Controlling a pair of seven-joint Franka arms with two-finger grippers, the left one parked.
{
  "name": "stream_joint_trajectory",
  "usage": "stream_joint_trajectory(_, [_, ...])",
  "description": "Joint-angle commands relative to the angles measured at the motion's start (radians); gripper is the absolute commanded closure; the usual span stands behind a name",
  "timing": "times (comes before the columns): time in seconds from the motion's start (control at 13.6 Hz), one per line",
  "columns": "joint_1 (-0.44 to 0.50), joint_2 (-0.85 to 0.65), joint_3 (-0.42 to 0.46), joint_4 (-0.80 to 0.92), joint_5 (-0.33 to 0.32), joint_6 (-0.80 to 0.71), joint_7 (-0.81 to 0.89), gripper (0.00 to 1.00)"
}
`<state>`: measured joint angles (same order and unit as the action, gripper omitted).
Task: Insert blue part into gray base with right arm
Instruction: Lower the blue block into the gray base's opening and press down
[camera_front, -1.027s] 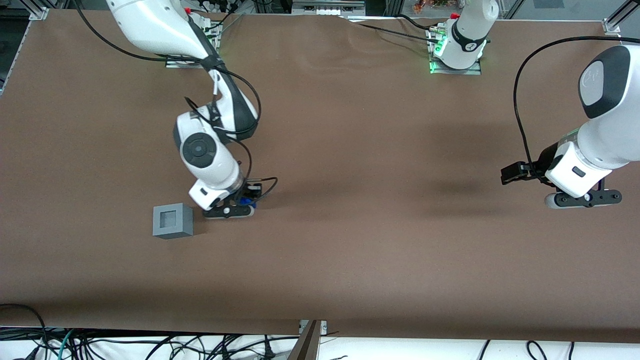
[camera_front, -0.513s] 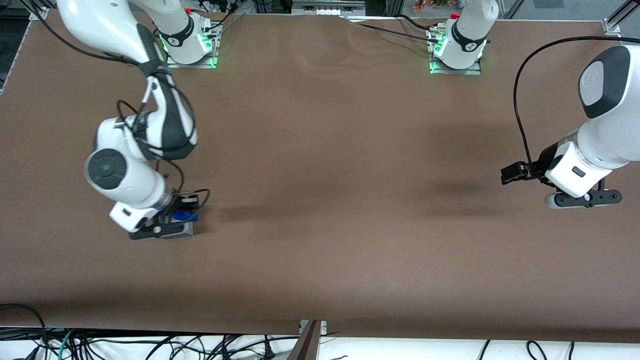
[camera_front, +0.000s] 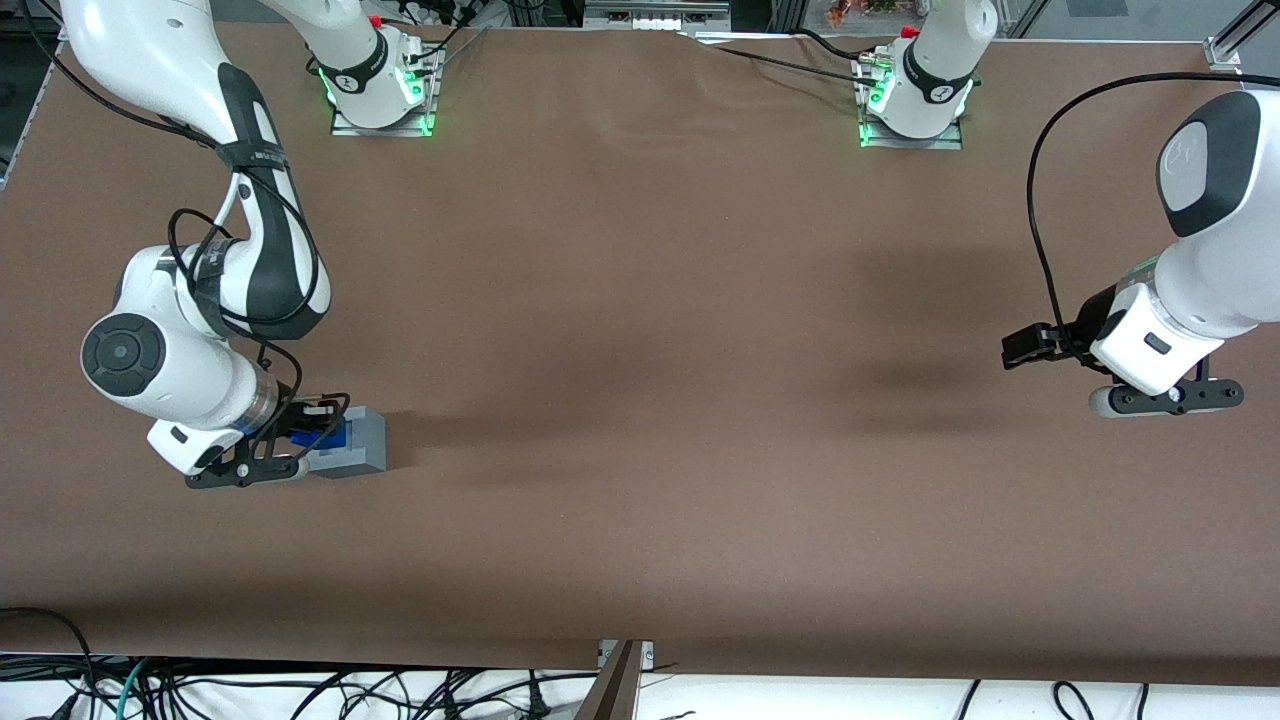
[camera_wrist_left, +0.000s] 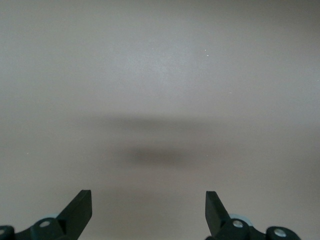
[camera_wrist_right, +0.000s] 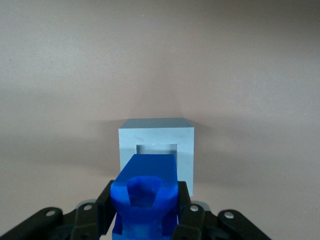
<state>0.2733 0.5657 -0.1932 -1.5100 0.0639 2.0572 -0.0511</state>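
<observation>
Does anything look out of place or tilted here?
Nothing stands out. The gripper, shut on the blue part, hovers over the gray base, whose recess is not yet filled; the part hangs roughly upright.

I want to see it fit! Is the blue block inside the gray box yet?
Not yet. The pincer holds the blue block above the gray box, whose hole shows empty.
</observation>
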Motion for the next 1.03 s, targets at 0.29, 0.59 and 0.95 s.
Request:
stream_joint_trajectory(0.29, [-0.029, 0.016, 0.012, 0.021, 0.042, -0.012, -0.055, 0.66])
stream_joint_trajectory(0.59, [-0.029, 0.023, 0.014, 0.017, 0.042, -0.008, -0.107, 0.66])
stream_joint_trajectory(0.95, [-0.032, 0.030, 0.012, 0.017, 0.076, -0.008, -0.139, 0.65])
